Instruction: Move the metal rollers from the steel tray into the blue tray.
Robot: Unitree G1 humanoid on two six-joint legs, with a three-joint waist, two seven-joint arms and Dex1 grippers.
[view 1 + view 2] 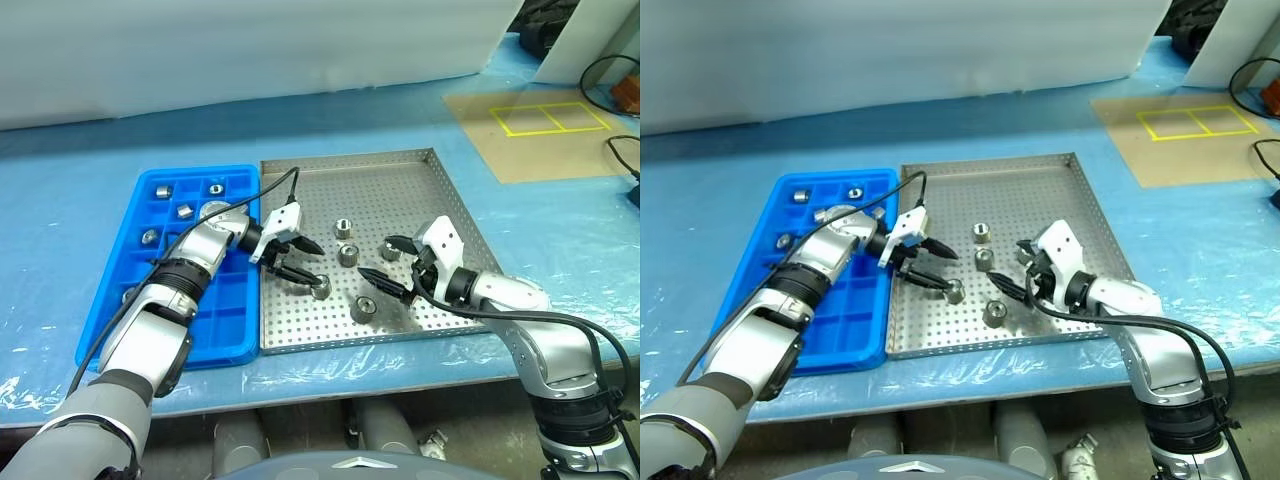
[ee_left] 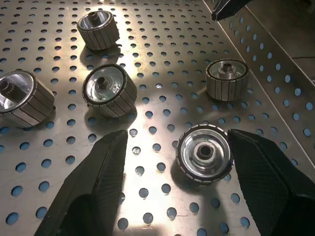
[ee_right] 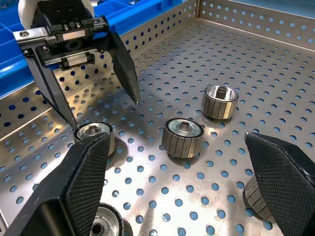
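While the left gripper [image 1: 301, 259] hung with its fingers parted and empty over a roller [image 1: 320, 287] near the steel tray's [image 1: 400, 170] front edge, the pickup step was in hand. Next, the fingers likely needed to lower around it and close. That roller stood upright, hole upward; the right gripper [image 1: 391, 264] was spread wide, empty, and the blue tray [image 1: 225, 335] lay alongside.

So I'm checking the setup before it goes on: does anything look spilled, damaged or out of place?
Nothing stands out. The metal rollers not yet moved lie loose inside the steel tray, others sit in compartments of the blue tray, and none is on the table. Both the left gripper and the right gripper are open, holding nothing.
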